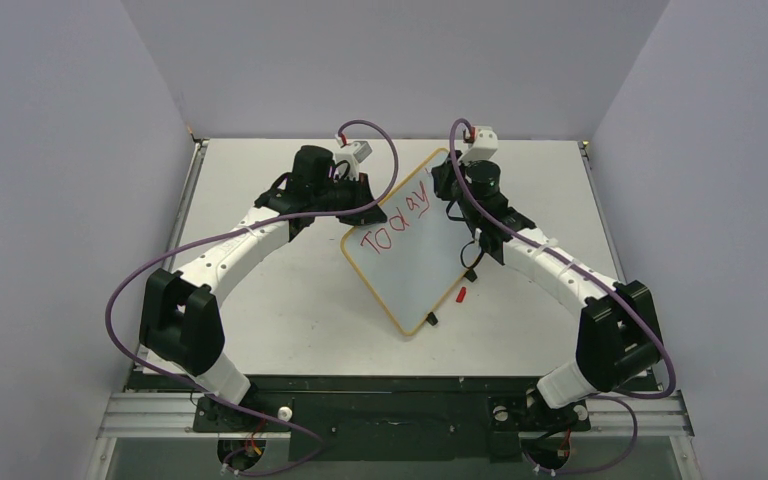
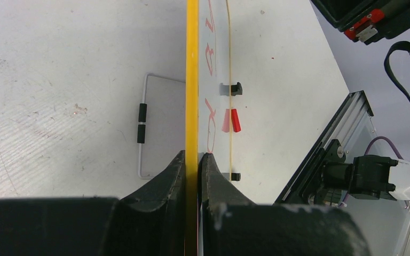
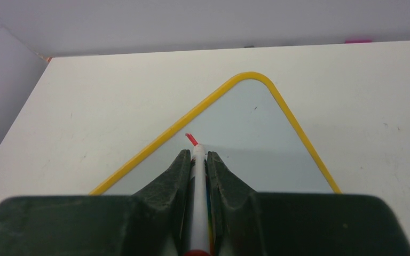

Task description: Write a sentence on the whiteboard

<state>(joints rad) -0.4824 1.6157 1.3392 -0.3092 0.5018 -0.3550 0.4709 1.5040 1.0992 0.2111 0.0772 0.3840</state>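
Observation:
The whiteboard (image 1: 415, 270) lies diagonally mid-table, with a yellow-orange frame and two black clips (image 1: 432, 319) on its near right edge. Red letters reading "Today" (image 1: 392, 225) run in one line along its upper left side; no second line shows. My left gripper (image 1: 358, 200) is shut on the board's left frame edge (image 2: 192, 80), seen edge-on between the fingers (image 2: 193, 154). My right gripper (image 1: 448, 190) is shut on a white marker (image 3: 198, 176). Its red tip (image 3: 191, 138) meets the board (image 3: 256, 144) near the far corner.
A small red cap (image 1: 460, 295) lies on the table by the board's right edge; it also shows in the left wrist view (image 2: 235, 120). A white wire stand with black sleeves (image 2: 142, 122) sits behind the board. Grey walls enclose the table on three sides.

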